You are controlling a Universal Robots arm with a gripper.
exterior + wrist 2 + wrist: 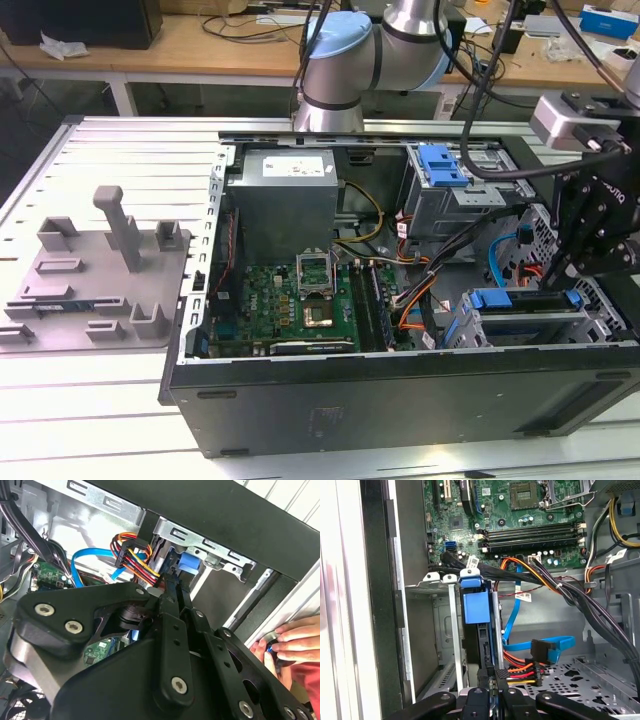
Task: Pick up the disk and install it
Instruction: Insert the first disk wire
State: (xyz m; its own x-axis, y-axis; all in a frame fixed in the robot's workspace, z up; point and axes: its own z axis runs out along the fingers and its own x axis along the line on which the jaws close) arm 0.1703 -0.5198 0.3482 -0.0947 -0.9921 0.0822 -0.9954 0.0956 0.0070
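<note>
End effector [490,700] of black metal links clamps the upright, blue-bracketed disk [481,630] by its edge.

We are seeing even, bright overhead light glaring off the white worktop [90,420]; the pincer [172,592] is blurring close to the second wrist view's lens.

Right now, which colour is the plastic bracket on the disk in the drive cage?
Blue; the disk's bracket shows best in the first wrist view.

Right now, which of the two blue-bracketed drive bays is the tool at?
The tool is over the front bay by the case's near wall, at the exterior view's right, not the rear bay beside the grey power supply.
</note>
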